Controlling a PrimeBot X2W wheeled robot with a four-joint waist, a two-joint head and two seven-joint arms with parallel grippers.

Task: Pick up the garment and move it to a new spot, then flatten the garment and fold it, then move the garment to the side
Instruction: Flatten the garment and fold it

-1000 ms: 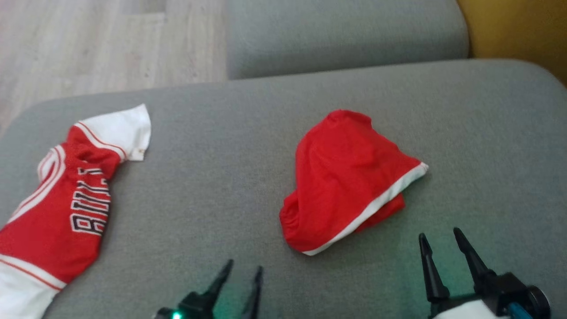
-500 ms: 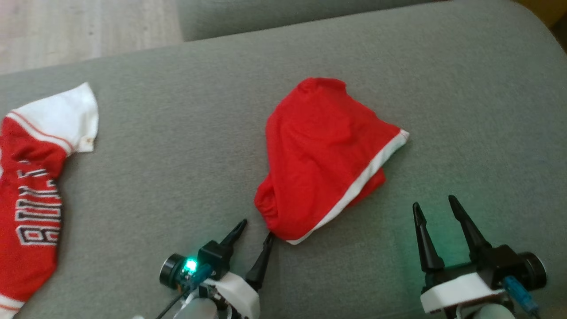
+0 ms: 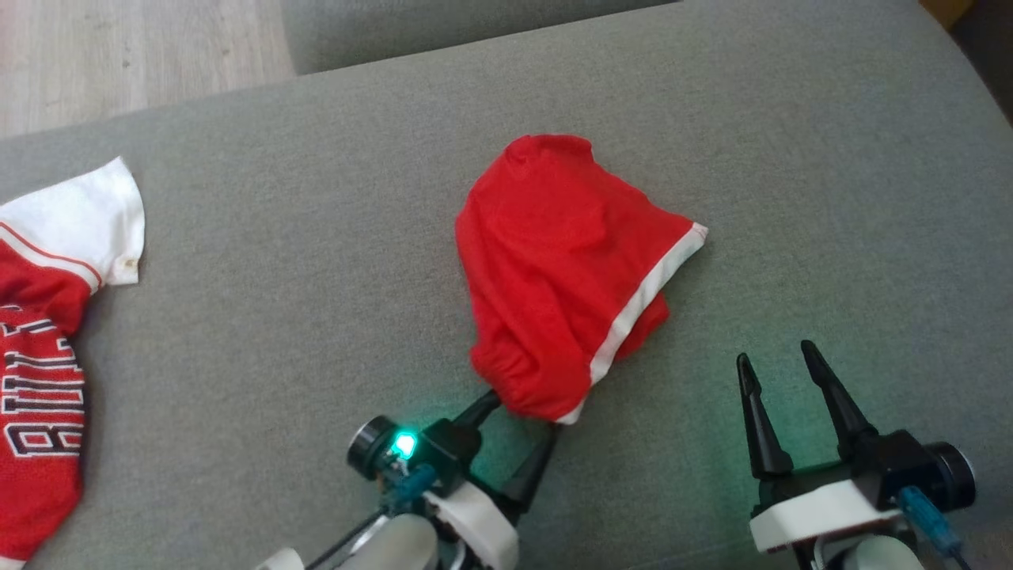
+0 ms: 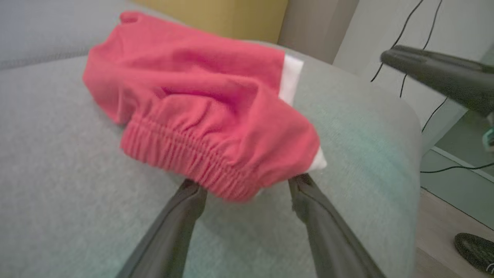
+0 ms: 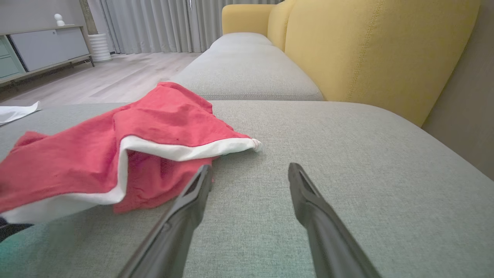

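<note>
A red and white jersey (image 3: 39,356) lies on the grey seat cushion (image 3: 277,237), well off to the left of the left gripper's jaws and apart from everything else.

The left gripper (image 3: 523,413) rests low on the cushion with its jaws spread wide and nothing clamped. The near corner of the garment (image 3: 570,269), a pair of red shorts with a white trim, sits right at the mouth of those jaws. In the left wrist view the gathered elastic waistband bulges between the two fingertips (image 4: 193,189), one finger on either side of it, and the rest of the cloth lies crumpled ahead of them.

To the right of the garment, the right gripper (image 3: 775,353) also has its jaws fully apart and empty. The white-trimmed hem lies just ahead and to the left of its left finger (image 5: 193,193), with bare cushion between the jaws. A yellow backrest (image 5: 366,50) rises beyond them on the right.
</note>
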